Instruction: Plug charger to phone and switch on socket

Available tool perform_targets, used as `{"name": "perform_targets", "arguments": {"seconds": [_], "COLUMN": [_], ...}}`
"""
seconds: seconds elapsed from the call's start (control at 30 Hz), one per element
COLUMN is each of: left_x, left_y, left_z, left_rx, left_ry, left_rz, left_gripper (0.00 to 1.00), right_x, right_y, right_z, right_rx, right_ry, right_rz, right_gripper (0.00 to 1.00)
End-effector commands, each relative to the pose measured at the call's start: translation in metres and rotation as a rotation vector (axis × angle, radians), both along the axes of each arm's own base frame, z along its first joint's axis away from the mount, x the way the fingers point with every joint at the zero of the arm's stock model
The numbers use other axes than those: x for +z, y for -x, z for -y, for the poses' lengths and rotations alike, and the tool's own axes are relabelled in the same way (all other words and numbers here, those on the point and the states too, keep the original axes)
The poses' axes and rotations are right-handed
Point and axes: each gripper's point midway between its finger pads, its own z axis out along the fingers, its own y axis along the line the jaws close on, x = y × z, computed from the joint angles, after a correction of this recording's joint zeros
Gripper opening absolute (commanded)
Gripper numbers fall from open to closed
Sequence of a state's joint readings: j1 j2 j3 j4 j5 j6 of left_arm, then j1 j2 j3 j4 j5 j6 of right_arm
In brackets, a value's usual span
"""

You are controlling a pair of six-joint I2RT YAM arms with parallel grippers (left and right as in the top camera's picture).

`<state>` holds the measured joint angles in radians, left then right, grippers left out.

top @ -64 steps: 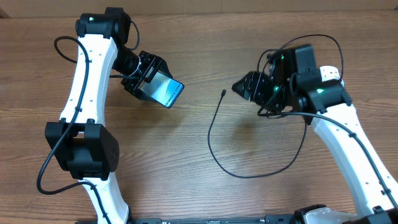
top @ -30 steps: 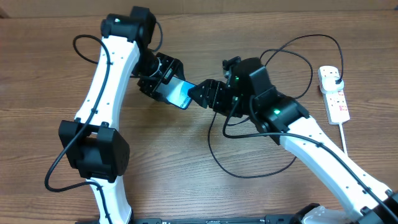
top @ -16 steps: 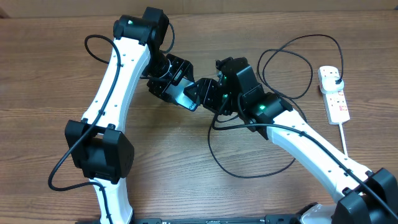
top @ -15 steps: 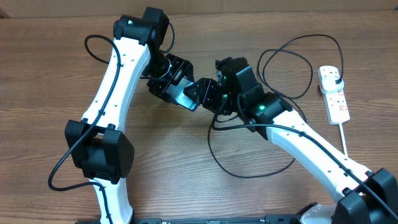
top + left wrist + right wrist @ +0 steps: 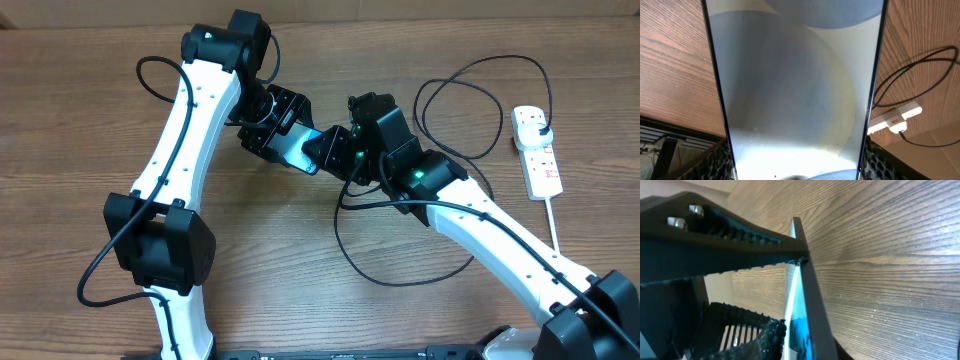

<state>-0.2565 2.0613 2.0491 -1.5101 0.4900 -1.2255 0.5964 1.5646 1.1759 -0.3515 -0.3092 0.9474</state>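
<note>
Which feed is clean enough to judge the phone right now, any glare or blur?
Overhead: evenly lit, sharp, but only part of the phone shows. Left wrist: its screen fills the frame, washed with pale reflections; the socket at right is clear. Right wrist: phone edge-on, very close, foreground dark; the table grain is crisp.

The charger (image 5: 400, 285) tip unseen beneath the right arm (image 5: 470, 215); phone (image 5: 795, 100) ends past the left-wrist frame.
</note>
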Motion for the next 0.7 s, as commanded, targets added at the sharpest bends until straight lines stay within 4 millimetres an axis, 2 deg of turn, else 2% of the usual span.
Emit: {"name": "perform_targets", "arguments": {"seconds": [0.0, 0.27, 0.33, 0.43, 0.67], "left_x": [0.0137, 0.0147, 0.0147, 0.0146, 0.0148], "left_y": [0.0005, 0.0010, 0.0010, 0.0012, 0.0002], "left_z": [0.0093, 0.0108, 0.0108, 0.0107, 0.0094], "left_rx": [0.002, 0.000, 0.000, -0.005, -0.110], "left_ry": [0.050, 0.060, 0.060, 0.060, 0.069], "left_rz": [0.015, 0.013, 0.013, 0.015, 0.078], "left_gripper": [0.43, 0.48, 0.54, 0.71, 0.86], "right_x": [0.0012, 0.0013, 0.0010, 0.0010, 0.0012], "right_y": [-0.0015, -0.0004, -0.0003, -0.0003, -0.0056], "right_z": [-0.0018, -0.0025, -0.0023, -0.0023, 0.0040], "right_rx": [-0.002, -0.012, -0.013, -0.015, -0.032], "right_ry": [0.000, -0.015, -0.014, -0.015, -0.015], "right_rz": [0.011, -0.011, -0.012, -0.014, -0.014], "right_gripper": [0.16, 0.07, 0.06, 0.06, 0.04]}}
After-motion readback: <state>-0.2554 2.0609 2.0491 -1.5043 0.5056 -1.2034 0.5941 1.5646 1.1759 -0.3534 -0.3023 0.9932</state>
